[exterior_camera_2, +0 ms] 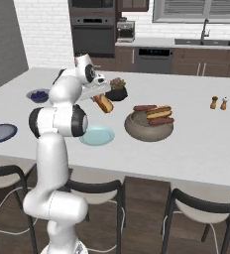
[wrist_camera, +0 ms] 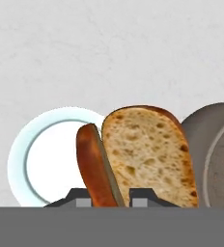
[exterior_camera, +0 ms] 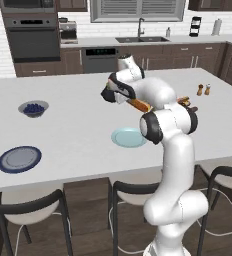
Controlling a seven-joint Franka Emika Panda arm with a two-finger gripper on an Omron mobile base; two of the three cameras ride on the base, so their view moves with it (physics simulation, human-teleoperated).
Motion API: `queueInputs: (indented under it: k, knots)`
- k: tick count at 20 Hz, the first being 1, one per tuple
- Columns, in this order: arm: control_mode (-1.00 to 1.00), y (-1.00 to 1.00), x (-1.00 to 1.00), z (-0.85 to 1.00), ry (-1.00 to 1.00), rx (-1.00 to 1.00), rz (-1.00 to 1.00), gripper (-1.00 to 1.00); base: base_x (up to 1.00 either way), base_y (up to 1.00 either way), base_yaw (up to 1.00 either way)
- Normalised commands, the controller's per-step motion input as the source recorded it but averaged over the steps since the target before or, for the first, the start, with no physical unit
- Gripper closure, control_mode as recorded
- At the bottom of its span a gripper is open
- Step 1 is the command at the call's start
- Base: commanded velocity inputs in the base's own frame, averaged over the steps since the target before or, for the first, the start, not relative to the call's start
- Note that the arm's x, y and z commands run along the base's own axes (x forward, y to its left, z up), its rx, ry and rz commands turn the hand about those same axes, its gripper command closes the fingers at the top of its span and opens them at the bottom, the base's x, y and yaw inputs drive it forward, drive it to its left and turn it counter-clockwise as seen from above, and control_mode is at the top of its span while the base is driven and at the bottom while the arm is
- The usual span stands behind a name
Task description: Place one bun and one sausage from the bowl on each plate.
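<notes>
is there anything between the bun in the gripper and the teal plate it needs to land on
Nothing visible. The gripper holds the bun in the air above the counter, and the pale teal plate lies bare below it, beside the bowl. The plant pot sits farther back, off that path.

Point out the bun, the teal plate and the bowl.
bun (wrist_camera: pixel 147 154), hand view, its cut face.
teal plate (exterior_camera_2: pixel 96 135), right base view, its bare middle.
bowl (exterior_camera_2: pixel 146 132), right base view, its outer wall.
</notes>
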Motion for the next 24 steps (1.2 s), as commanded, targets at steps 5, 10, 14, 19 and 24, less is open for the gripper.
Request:
queueInputs:
  k: [5,10,14,19,24]
  knots:
    - [-1.0,0.06,-0.74,-0.55,0.02,0.27,0.0,1.0,0.0,0.0,0.0]
    - [-1.0,0.5,-0.47,-0.97,0.0,0.19,-0.02,1.0,0.0,0.0,0.0]
    - [-1.0,0.36,0.18,-0.51,-0.09,0.01,-0.11,1.0,0.0,0.0,0.0]
    - [-1.0,-0.01,0.12,-0.44,0.03,0.0,-0.07,1.0,0.0,0.0,0.0]
    - [-1.0,0.0,0.15,-0.26,0.05,0.0,0.0,1.0,0.0,0.0,0.0]
